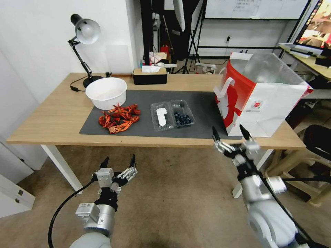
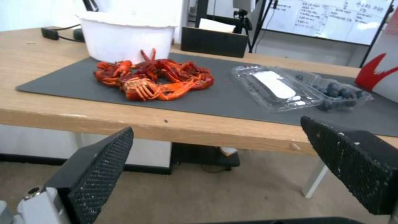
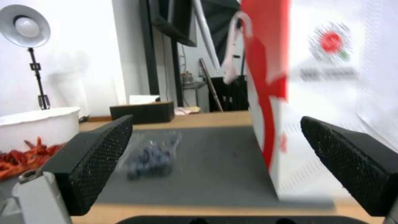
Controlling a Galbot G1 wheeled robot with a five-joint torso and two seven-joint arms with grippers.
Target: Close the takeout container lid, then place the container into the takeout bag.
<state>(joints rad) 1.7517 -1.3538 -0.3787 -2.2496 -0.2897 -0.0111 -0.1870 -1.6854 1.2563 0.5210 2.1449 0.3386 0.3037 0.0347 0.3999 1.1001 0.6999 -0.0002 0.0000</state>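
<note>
Closing lid [image 1: 161, 117] risks sliding takeout container [image 1: 172, 115] across mat [image 1: 144, 113]: thin clamshell, lying flat open, nothing bracing it; watch blueberries spilling if you tip it. Crawfish pile [image 1: 119, 118] just at container's 9 o'clock, easy to nudge. Takeout bag [image 1: 262, 94] upright at container's 3 o'clock, well apart; you could topple it by clipping rim. Right hand [image 1: 230, 134] at table [image 1: 51, 117] front edge below bag, spread wide, holding nothing. Left hand [image 1: 118, 162] low before table, spread, empty.

Silver arms, black mesh-padded claws
</note>
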